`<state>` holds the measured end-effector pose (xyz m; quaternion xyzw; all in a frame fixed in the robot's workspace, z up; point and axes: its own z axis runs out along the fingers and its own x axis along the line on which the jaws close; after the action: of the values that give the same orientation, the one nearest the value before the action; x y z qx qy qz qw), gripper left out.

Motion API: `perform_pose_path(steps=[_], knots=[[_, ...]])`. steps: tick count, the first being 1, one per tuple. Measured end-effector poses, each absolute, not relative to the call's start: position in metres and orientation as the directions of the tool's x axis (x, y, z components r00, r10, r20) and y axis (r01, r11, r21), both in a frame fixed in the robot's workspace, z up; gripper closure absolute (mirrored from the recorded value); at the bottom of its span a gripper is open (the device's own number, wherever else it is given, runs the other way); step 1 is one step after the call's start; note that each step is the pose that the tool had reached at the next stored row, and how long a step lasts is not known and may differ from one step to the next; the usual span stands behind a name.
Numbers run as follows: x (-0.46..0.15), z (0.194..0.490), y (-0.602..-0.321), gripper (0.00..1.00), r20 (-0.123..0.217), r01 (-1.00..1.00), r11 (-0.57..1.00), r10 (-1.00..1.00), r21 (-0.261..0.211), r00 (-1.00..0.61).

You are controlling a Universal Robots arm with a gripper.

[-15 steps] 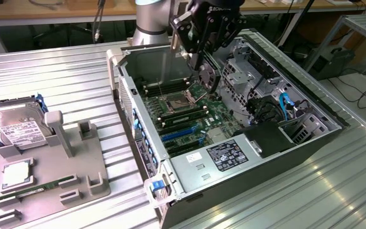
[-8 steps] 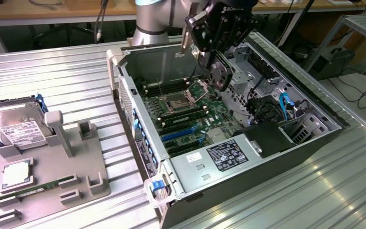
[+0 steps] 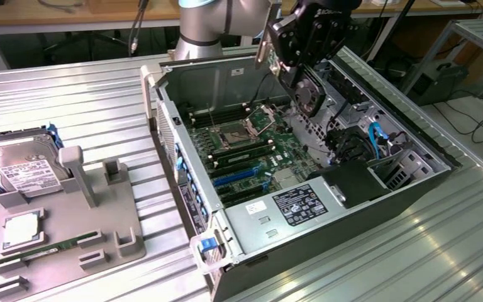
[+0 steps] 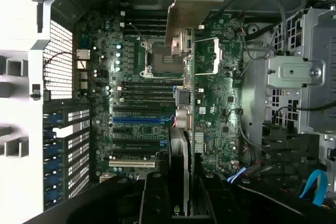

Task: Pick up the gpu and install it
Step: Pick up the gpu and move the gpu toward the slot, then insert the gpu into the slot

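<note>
Tool (image 3: 299, 66) clamps gpu (image 3: 311, 95) hanging just beneath it.

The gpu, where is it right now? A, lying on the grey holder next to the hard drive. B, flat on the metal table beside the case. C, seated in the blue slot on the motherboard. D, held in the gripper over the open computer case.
D: the gripper is shut on the gpu, which hangs fan-side out above the motherboard inside the open computer case, clear of the slots.
</note>
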<state>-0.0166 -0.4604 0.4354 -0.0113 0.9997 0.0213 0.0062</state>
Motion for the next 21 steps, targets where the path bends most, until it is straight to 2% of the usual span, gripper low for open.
perform_pose_path(steps=[21], knots=[[-0.002,0.435,-0.4604,0.73,-0.013,-0.088,0.995,-0.088,0.042,-0.996]])
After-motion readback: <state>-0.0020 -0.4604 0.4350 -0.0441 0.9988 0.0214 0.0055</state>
